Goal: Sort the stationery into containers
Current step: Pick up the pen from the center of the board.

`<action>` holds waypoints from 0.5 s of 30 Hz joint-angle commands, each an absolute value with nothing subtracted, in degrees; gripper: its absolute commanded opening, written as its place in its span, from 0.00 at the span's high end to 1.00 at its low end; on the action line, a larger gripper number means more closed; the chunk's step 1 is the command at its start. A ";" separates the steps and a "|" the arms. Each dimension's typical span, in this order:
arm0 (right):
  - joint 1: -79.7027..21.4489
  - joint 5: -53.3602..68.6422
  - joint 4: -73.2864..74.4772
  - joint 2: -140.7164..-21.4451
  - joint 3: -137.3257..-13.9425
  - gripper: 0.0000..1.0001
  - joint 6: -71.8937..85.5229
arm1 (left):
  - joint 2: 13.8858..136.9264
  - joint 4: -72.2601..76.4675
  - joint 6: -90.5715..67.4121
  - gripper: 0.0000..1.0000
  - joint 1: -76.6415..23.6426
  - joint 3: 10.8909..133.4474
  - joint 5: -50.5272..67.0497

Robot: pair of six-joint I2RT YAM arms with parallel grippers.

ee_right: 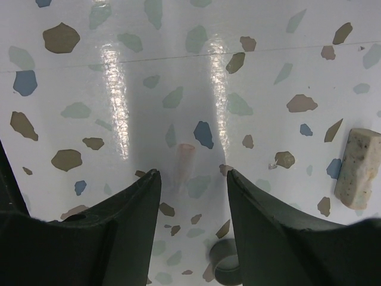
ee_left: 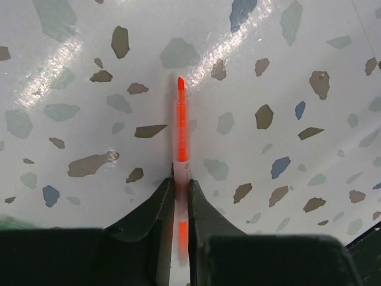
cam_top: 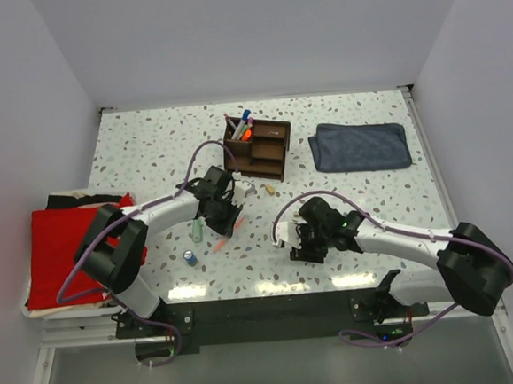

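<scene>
**Two robot arms over a speckled table, one clamping an orange highlighter**

The left arm reaches up from its base and bends to the right. Its left gripper (cam_top: 225, 217) ends on the near side of the dark wooden organizer (cam_top: 281, 145), slightly to that box's left. Seen from the wrist, its two dark fingers are pressed together on an orange highlighter (ee_left: 180, 119). The highlighter's pointed tip sticks out past the fingertips and aims away from the camera, close above the tabletop.

The right arm comes in from the right with its elbow low. Its right gripper (cam_top: 298, 240) sits nearer the arm bases than the organizer and a little to that box's right. Its fingers (ee_right: 143, 196) stand apart with a small, see-through pinkish piece on the table between them. A dark ring (ee_right: 223, 262) lies partly under the right-hand finger. A pale speckled block (ee_right: 357, 168) lies off to the right of the fingers.

The organizer holds several pens (cam_top: 240, 122) upright in its back left compartment. A small tan bit (cam_top: 270, 189) lies just in front of it. A pale green tube (cam_top: 196, 231) and a blue cylinder (cam_top: 190, 257) lie farther toward the arm bases, left of the organizer and beside the left gripper.

The table (cam_top: 147, 156) is glossy white with grey, brown and blue flecks. A folded blue-grey cloth (cam_top: 359, 146) lies to the right of the organizer. A red cloth (cam_top: 61, 252) sits far to the organizer's left, off the table's edge. Plain white walls close in the table on three sides.
</scene>
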State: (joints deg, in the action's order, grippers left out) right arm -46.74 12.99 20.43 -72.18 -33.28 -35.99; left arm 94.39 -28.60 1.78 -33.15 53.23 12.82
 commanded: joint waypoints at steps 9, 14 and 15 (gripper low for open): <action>-47.90 13.89 18.01 -77.25 -33.05 0.54 -36.56 | 93.08 -27.33 2.72 1.00 -32.08 53.09 14.06; -47.90 15.90 18.90 -78.84 -32.35 0.65 -37.44 | 93.16 -27.16 2.64 1.00 -32.08 53.09 14.24; -47.90 16.17 19.16 -79.01 -32.17 0.70 -37.62 | 93.25 -27.25 2.64 1.00 -31.99 53.09 14.33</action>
State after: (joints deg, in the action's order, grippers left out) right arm -47.62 15.16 17.63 -76.29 -33.85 -36.16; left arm 94.39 -28.58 1.78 -32.58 53.23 13.10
